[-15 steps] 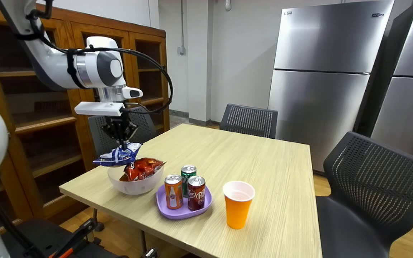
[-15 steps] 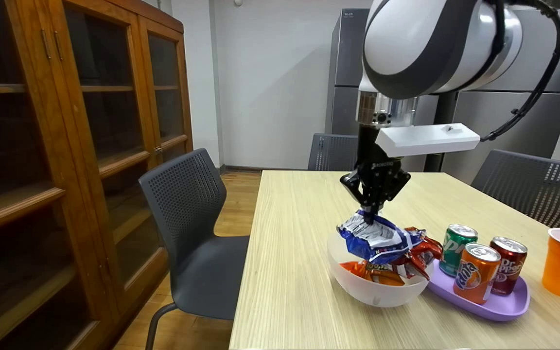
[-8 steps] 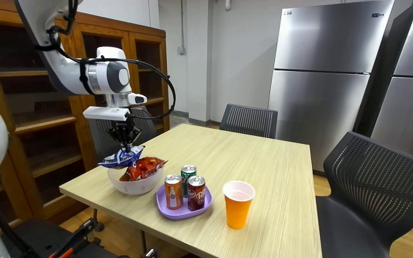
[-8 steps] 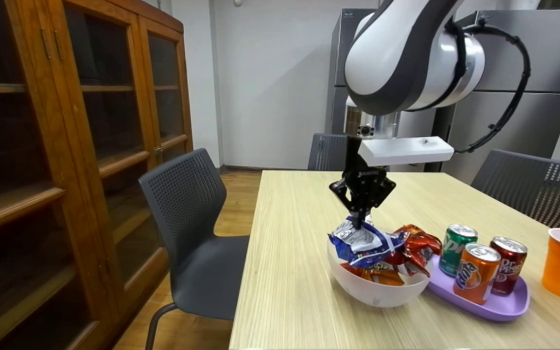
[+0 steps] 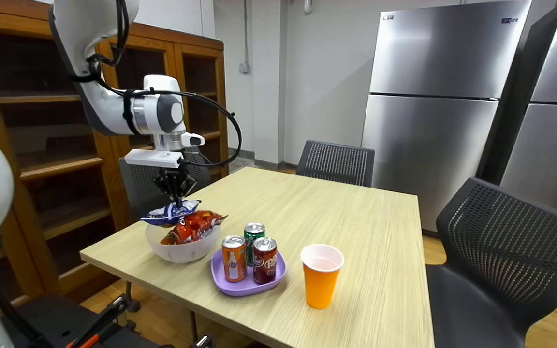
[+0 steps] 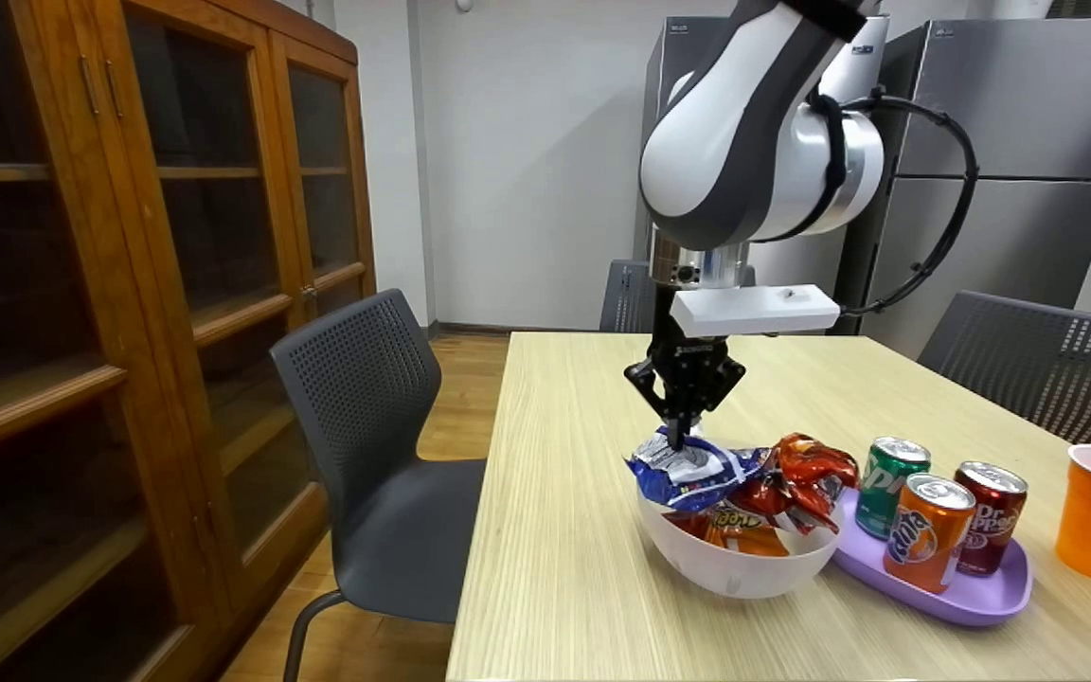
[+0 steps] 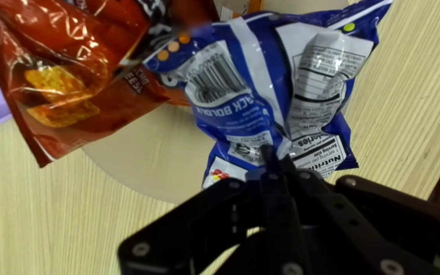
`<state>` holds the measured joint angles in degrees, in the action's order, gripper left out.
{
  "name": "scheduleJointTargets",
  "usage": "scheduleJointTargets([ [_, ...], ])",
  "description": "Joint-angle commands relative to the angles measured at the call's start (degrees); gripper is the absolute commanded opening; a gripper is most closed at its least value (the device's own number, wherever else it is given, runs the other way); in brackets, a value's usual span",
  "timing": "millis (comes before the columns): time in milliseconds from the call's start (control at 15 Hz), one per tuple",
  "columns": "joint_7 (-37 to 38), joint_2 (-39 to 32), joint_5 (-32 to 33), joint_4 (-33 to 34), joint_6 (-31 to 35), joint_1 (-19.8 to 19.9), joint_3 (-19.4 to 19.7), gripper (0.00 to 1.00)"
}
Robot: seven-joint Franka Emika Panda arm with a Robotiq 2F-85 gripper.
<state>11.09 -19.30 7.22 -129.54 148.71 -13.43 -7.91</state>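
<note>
1. Wrist view: the gripper (image 7: 277, 158) reaches in from the bottom edge, its jaws brought together and clamped on the blue bag (image 7: 273, 91). Part of the bowl (image 7: 145, 160) shows underneath, and the red bag (image 7: 75, 76) lies up against the blue one.

2. In an exterior view, the arm (image 6: 744, 161) slants down from the top edge, with the gripper pointing straight down below it. The jaws pinch a fold of the blue bag, which sits over the bowl above an orange bag (image 6: 752, 538).

3. In an exterior view, the arm drops, bends, and ends upright over the table (image 5: 331, 212), a black cable (image 5: 232, 116) bowing outward. The blue bag hangs in the jaws; a purple tray (image 5: 240, 289) of cans (image 5: 265, 263) stands just beside the bowl.
</note>
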Motion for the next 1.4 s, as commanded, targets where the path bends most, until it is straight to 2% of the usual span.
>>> scheduleJointTargets([
  [0, 2.05, -1.87, 0.58, 2.93, -2.51, -1.68, 1.15, 0.00],
  [200, 1.89, -1.78, 0.50, 3.06, -2.75, -1.83, 1.29, 0.00],
  [333, 1.61, -1.04, 0.53, 2.61, -2.67, -1.76, 1.32, 0.27],
  [1000, 0.98, 5.54, 0.16, -1.96, -0.69, -0.44, 2.24, 0.99],
  [1333, 0.02, 11.98, -1.07, -6.75, 0.47, 0.93, 2.02, 1.00],
])
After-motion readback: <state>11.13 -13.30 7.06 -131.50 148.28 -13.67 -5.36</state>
